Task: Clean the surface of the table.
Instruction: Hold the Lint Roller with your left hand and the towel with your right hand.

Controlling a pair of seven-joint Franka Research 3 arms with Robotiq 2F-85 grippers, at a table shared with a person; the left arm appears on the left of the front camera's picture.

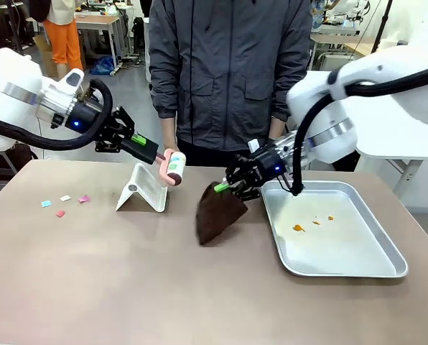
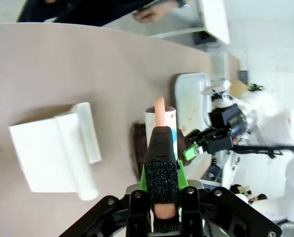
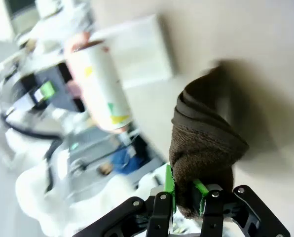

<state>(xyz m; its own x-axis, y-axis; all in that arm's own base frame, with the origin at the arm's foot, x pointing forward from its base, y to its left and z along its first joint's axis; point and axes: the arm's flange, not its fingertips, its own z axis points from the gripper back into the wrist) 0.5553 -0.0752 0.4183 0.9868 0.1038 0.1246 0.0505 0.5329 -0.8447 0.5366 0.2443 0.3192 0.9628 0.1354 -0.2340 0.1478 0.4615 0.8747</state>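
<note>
Grips lint roller (image 1: 175,167) in left end effector (image 1: 146,146), brown cloth (image 1: 217,212) in right end effector (image 1: 225,187); seemingly needs lowering onto surface (image 1: 128,273) to start wiping.

I get bright, even light; the crumpled dark brown cloth (image 1: 217,212) throws a soft shadow on the matte taupe table (image 1: 128,287); right wrist view blurred.

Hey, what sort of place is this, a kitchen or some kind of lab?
Likely a robotics lab: white robot arms work at the table, a person stands across it, and cluttered workbenches stand behind.
</note>
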